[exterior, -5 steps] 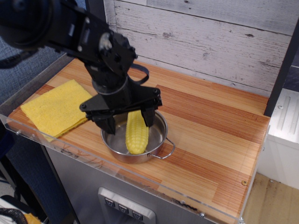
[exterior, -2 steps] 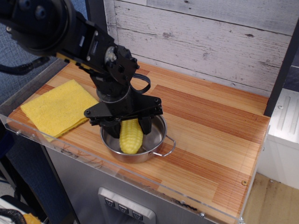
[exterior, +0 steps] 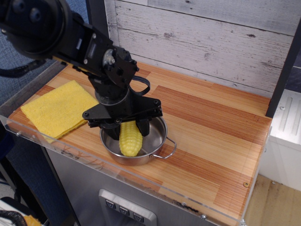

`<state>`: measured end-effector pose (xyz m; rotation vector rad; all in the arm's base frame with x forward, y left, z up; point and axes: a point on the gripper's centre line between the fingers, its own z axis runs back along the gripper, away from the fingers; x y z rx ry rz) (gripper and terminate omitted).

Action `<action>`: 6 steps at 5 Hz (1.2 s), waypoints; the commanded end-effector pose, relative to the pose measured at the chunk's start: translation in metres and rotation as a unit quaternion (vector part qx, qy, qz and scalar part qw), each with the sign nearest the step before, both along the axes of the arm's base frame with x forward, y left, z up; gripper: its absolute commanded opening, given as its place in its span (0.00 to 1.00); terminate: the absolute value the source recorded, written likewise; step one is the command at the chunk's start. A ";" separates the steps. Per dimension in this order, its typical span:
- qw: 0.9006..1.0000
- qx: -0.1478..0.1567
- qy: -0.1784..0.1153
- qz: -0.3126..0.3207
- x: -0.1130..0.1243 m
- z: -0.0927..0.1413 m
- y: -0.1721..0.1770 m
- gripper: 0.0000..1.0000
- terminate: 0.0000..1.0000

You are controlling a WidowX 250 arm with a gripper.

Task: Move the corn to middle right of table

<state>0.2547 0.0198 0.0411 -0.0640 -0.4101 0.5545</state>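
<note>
The yellow corn (exterior: pixel 130 140) lies in a steel pot (exterior: pixel 159 147) near the front edge of the wooden table (exterior: pixel 211 136), left of its middle. My gripper (exterior: pixel 129 126) reaches down into the pot over the corn's far end. Its two black fingers press against either side of the cob, shut on it. The corn's near end still rests in the pot. The far end of the cob is hidden under the gripper.
A flat yellow cloth (exterior: pixel 56 109) lies at the table's left end. A clear acrylic rim (exterior: pixel 155 186) runs along the front edge. A whitewashed plank wall (exterior: pixel 202 42) stands behind. The pot's wire handle (exterior: pixel 170 149) sticks out to the right.
My fingers have drawn in from wide open to closed on the corn. The gripper has sunk lower into the pot, and the corn has shifted a little to the left.
</note>
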 end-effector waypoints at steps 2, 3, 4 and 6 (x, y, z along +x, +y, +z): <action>0.991 0.058 -0.123 -0.018 0.007 0.086 -0.006 0.00 0.00; 0.986 0.058 -0.155 -0.023 0.016 0.110 -0.008 0.00 0.00; 0.984 0.043 -0.168 -0.048 0.041 0.121 -0.024 0.00 0.00; 0.973 0.027 -0.185 -0.137 0.070 0.122 -0.097 0.00 0.00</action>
